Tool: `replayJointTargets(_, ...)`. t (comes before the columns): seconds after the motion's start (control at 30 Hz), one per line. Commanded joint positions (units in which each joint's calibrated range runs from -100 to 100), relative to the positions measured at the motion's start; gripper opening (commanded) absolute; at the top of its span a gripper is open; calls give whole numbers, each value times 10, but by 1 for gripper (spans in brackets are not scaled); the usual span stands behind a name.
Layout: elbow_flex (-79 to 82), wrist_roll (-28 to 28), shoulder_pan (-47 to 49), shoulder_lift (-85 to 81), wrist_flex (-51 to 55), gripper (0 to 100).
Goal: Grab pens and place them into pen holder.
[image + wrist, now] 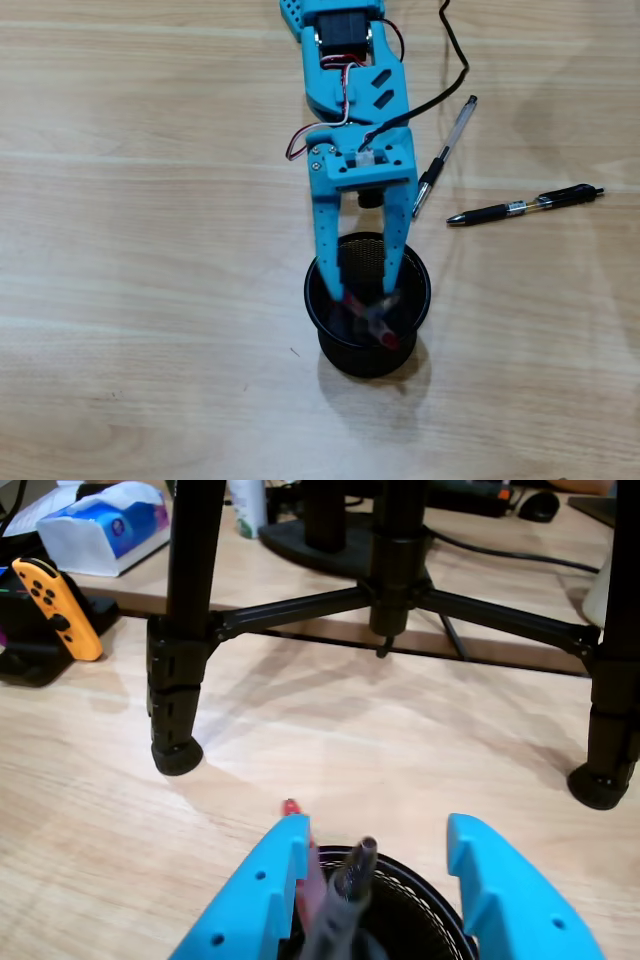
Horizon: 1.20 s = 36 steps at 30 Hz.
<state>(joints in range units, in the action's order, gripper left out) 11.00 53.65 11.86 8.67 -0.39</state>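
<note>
The pen holder (367,330) stands on the wooden table (140,250) in the lower middle of the overhead view, a round black mesh cup with two pens already inside it. In the wrist view the holder (420,905) sits at the bottom edge, and a dark grey pen (345,895) leans up out of it beside a red pen (298,830) whose tip pokes above the rim. In the overhead view the red pen (383,336) shows as a blurred streak inside the cup.

The blue gripper (365,298) hangs directly over the holder with its fingertips down inside the rim. Its fingers (255,900) stand well apart (roughly the width of the cup's mouth), and nothing is clamped between them; the grey pen rises in the gap, close to the left finger in the wrist view, though whether it touches that finger cannot be told.

Two more pens lie on the table to the right of the arm in the overhead view: a clear-barrelled pen (447,152) just beside the gripper's base, angled steeply, and a black pen (525,205) with a silver band farther right, nearly level.

Beyond the holder in the wrist view stand black tripod legs (180,630).
</note>
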Motion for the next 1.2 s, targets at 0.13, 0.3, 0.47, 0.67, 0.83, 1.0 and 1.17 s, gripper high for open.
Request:
replayJointTargets(0.13, -17, -4, -1, -39, 0, 18)
replayJointTargets(0.3, 26, -4, 1, -147, 116, 18)
replayJointTargets(0.47, 40, -4, 0, -288, 334, 12)
replayJointTargets(0.67, 31, 2, 7, -417, 584, 2)
replayJointTargets(0.83, -6, 34, 28, -475, 751, 2)
replayJointTargets(1.0, -95, 55, 56, -485, 909, 2)
replayJointTargets(1.17, -130, 80, 110, -464, 953, 2)
